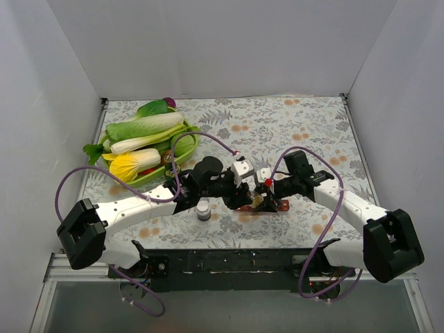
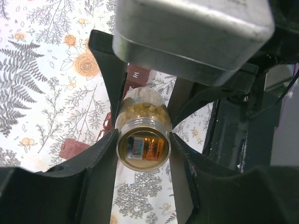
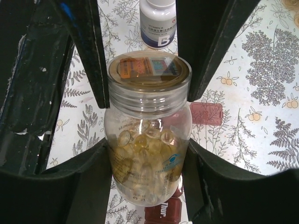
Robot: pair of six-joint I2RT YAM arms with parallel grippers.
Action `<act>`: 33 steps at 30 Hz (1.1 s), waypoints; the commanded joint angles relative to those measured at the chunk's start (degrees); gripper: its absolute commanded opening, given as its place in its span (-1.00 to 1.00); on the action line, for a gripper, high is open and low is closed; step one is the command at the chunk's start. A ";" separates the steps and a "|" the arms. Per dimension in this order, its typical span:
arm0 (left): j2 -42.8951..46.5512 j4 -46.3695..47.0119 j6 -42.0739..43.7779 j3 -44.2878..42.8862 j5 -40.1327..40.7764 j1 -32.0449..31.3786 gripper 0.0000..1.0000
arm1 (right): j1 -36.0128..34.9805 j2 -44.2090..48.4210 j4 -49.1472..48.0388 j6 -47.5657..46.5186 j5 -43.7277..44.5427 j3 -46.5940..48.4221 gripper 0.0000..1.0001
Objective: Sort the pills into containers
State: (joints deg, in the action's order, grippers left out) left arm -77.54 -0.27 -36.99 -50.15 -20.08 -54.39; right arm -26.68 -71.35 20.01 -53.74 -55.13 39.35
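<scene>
A clear bottle full of yellow gel pills is held tilted over the table between both arms. My right gripper is shut on the bottle's body. Its gold cap sits between the fingers of my left gripper, and both pads touch its sides. The containers, a dark red strip of small lidded compartments, lie on the table under the bottle, partly hidden by it; one lid reads "Thur". In the top view, the strip lies under the two grippers.
A small grey bottle with a white cap stands just left of the grippers. A green tray of toy vegetables sits at the back left. White walls close in the floral-patterned table on three sides.
</scene>
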 commanded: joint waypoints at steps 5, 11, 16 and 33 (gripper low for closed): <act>4.67 -0.09 -21.69 2.76 8.29 0.95 -1.00 | 1.19 1.30 -1.20 1.79 -5.16 1.95 -0.76; 7.40 -1.20 -43.40 5.50 12.51 4.73 -1.00 | 1.45 3.41 -7.17 8.11 -1.30 0.55 -0.97; 4.51 -8.16 -61.14 1.29 15.33 6.23 -1.00 | 1.54 4.03 -10.34 11.46 2.92 0.20 -0.97; 5.02 -10.29 -74.65 -0.83 6.29 11.32 0.81 | 1.98 4.38 -10.61 11.72 3.28 0.11 -0.97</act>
State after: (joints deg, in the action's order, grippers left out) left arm -78.22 -13.32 -112.97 -54.15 -11.97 -45.78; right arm -25.56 -68.64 9.30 -42.00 -50.04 39.31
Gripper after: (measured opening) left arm 0.640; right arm 0.600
